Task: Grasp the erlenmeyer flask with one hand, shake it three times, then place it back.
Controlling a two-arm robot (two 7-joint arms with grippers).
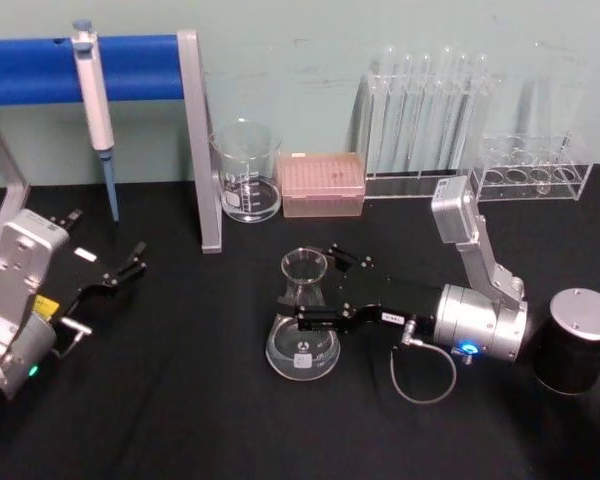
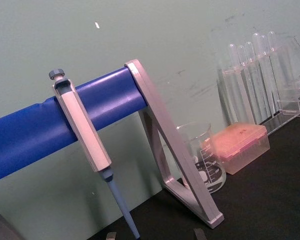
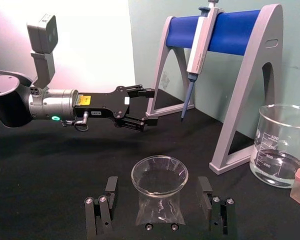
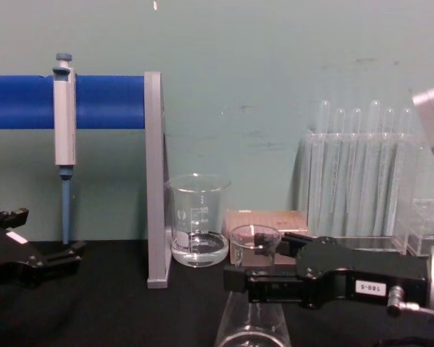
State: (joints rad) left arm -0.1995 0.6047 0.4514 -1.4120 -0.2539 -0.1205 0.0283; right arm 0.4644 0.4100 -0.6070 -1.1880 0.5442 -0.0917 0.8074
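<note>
The clear glass conical erlenmeyer flask [image 1: 302, 350] stands upright on the black tabletop [image 1: 180, 400], its neck between the spread fingers of the black right gripper [image 3: 158, 190], neither touching glass. Closing across that vertical neck should catch it; the left gripper [image 1: 137, 259], also parted, rests well apart at the left.

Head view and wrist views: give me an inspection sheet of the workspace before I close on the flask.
Surface: black table, no spills seen.
Job's things: erlenmeyer flask upright on the table.
Clutter: beaker with a little clear liquid, pink tip box, pipette hanging on the blue stand, test tube rack, second clear rack; all behind the flask, near the wall.
Grippers: right gripper open, fingers either side of the flask's neck, gaps on both sides; left gripper open, parked at the left.
Cables: cable loop at the right wrist, apart from the flask.
Surroundings: green wall; bright white panel or wall beside it, behind the left arm.
</note>
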